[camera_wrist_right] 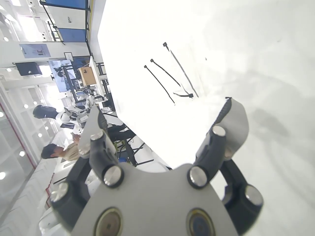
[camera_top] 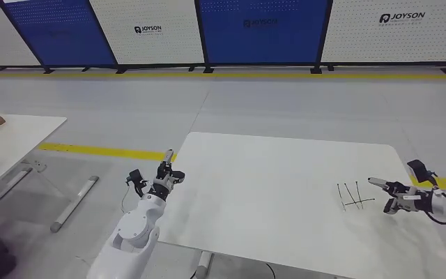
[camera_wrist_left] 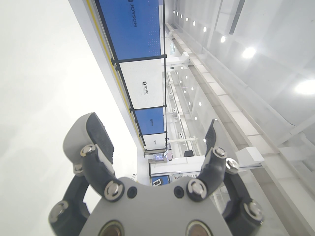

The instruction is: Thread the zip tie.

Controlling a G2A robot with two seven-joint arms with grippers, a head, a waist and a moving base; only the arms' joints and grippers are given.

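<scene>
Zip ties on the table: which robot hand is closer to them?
The right. The right gripper sits just beside the zip ties, jaws open, near one edge of the table. The left gripper is at the opposite edge, far from them.

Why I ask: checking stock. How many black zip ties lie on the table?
4, beside the right gripper: three zip ties side by side, and a fourth lying crosswise at their ends. None seems hidden.

Print at the far side of the scene — a dark logo with wordmark stands high on the left white perforated panel [camera_top: 148,45] and on the right white perforated panel [camera_top: 390,38]; a fainter one marks the blue perforated panel [camera_top: 261,42] between them.
</scene>
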